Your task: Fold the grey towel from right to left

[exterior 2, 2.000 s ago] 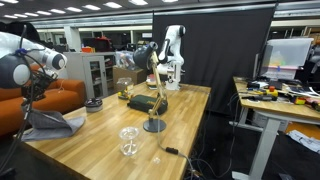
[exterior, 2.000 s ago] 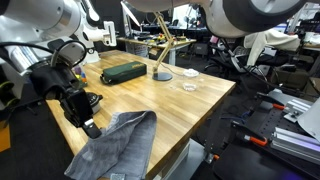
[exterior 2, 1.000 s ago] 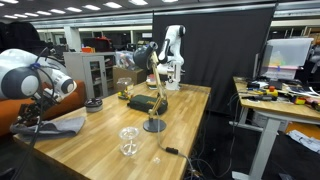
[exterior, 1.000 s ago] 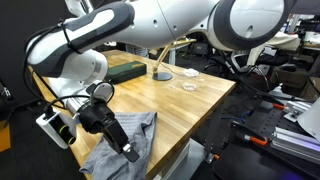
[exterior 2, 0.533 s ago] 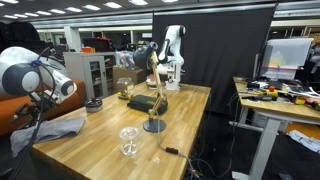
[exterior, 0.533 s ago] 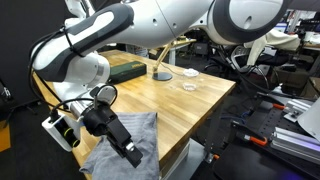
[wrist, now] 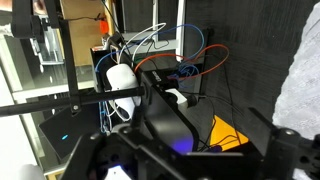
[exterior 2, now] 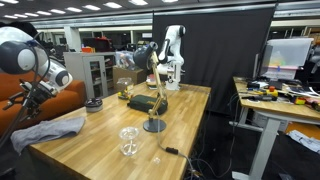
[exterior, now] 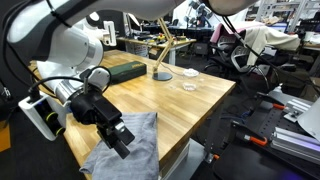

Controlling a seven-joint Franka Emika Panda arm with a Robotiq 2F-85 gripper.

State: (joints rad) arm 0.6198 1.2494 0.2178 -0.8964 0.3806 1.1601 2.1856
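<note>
The grey towel [exterior: 135,152] lies rumpled on the near corner of the wooden table [exterior: 170,105], and part of it reaches the table's edge. In an exterior view the grey towel [exterior 2: 47,131] sits at the table's left end. My gripper [exterior: 118,138] hangs just above the cloth's left part, tilted, with its jaws open and nothing between them. In the wrist view my gripper [wrist: 225,140] shows two dark fingers [wrist: 165,115] standing far apart, with equipment, floor and cables behind. A strip of the towel [wrist: 305,90] shows at the right edge there.
A dark green case [exterior: 123,72], a desk lamp [exterior: 162,50] on a round base and a small glass dish [exterior: 189,86] sit farther back. A clear glass [exterior 2: 128,142], a black bowl [exterior 2: 93,103] and the black switch on the lamp's cord are also on the table.
My gripper has opened and let go of the towel, then moved a little lower. The towel has settled onto the table corner.
</note>
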